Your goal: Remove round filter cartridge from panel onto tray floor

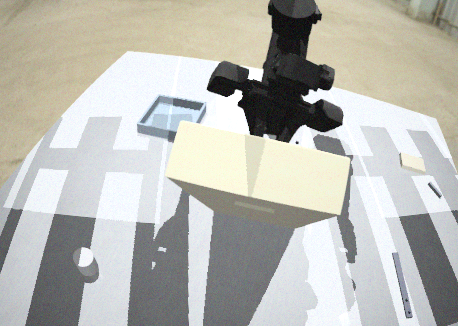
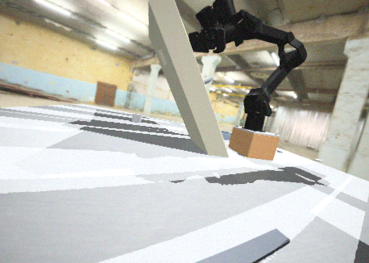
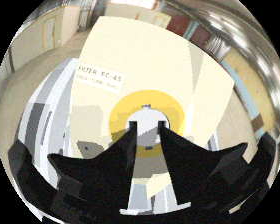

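Note:
The cream service panel (image 1: 260, 169) (image 2: 187, 82) (image 3: 141, 55) stands tilted on the table. The round white filter cartridge (image 3: 148, 116) sits in its face inside a yellow ring (image 3: 117, 117). My gripper (image 3: 148, 130) is partly open, one fingertip at each of the two slots on the cartridge face. The fingertips cover the slots, and how deep they reach is hidden. Nothing is clamped between them. The panel hides the fingertips in the top view. The blue-grey tray (image 1: 152, 130) lies behind and to the left of the panel there, and its floor looks empty.
A small white cylinder (image 1: 85, 258) (image 2: 137, 118) stands at the left front. On the right lie a cream block (image 1: 412, 162), a short grey rod (image 1: 435, 189) and a long dark strip (image 1: 401, 284). An orange box (image 2: 254, 144) is below the arm's base.

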`<state>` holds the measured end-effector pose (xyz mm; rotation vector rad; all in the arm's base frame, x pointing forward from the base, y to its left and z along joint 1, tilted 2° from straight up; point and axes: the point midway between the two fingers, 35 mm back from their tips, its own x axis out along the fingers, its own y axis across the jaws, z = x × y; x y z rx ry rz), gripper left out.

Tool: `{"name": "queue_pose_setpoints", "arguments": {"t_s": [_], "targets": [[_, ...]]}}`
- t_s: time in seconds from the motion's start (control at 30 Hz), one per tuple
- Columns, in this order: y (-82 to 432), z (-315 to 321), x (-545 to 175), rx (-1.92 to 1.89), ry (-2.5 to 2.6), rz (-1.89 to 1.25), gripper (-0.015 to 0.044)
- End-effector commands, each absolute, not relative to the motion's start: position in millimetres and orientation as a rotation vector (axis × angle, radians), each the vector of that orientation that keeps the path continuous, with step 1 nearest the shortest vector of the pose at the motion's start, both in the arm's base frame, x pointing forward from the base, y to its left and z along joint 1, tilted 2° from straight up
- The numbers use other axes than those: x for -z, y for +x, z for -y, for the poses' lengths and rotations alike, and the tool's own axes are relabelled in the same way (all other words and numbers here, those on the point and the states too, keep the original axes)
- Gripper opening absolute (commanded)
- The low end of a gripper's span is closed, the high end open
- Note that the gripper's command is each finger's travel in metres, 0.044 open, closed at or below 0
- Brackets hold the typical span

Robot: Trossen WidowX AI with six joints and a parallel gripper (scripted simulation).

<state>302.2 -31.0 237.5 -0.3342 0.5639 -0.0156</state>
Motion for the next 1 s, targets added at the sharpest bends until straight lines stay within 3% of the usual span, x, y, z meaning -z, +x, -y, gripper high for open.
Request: {"name": "queue_pose_setpoints", "arguments": {"t_s": [0.0,0.97], "targets": [[302.1,30.7,-236.1,0.013,-0.332,-0.565,0.0111],[304.7,31.0,-233.7,0.013,-0.332,-0.565,0.0111]]}}
